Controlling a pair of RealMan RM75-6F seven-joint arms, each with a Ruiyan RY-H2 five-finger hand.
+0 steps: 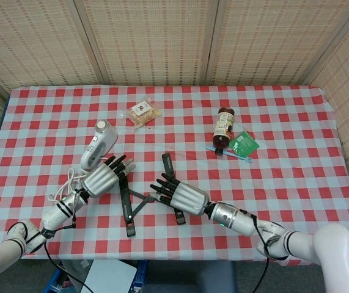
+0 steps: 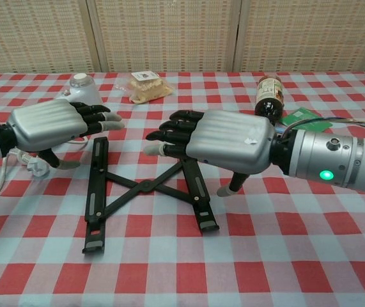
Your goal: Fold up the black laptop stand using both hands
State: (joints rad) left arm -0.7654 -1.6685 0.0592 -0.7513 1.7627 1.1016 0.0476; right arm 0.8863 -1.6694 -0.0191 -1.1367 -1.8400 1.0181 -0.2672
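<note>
Bench (image 1: 284,110): one bench, covered all over by a red and white checked cloth. Woven screens stand behind its far edge.
Open room: the far left corner, the right end and the near right part of the cloth are bare. The things sit in the middle and toward the near left.
Arms: two, both coming in from the near edge.
Right hand (image 2: 224,142): one. It is flat with the palm down, the fingers stretched out and a little apart. It holds nothing. It hangs over the right bar of the stand, with the thumb pointing down beside that bar. I cannot tell if the thumb touches the cloth.
Left hand (image 2: 51,123): one. It is flat too, fingers straight and a little apart, holding nothing. It is just to the left of the far end of the left bar, low over the white cord.
Black laptop stand (image 2: 144,185): one. It lies flat on the cloth between the two hands, near the front edge. Its two long bars are spread apart, and two thin bars cross in an X between them.
White plug-in tool (image 1: 99,141): one, with a round top, lying just beyond the left hand. Its white cord (image 1: 70,180) loops near the left wrist.
Brown bottle (image 1: 224,127): one, lying on its side, well away from the stand.
Green packet (image 1: 244,144): one, just right of the bottle.
Blue stick (image 1: 230,154): one, thin, partly under the green packet.
Snack bag (image 1: 143,112): one, clear, toward the far side.
</note>
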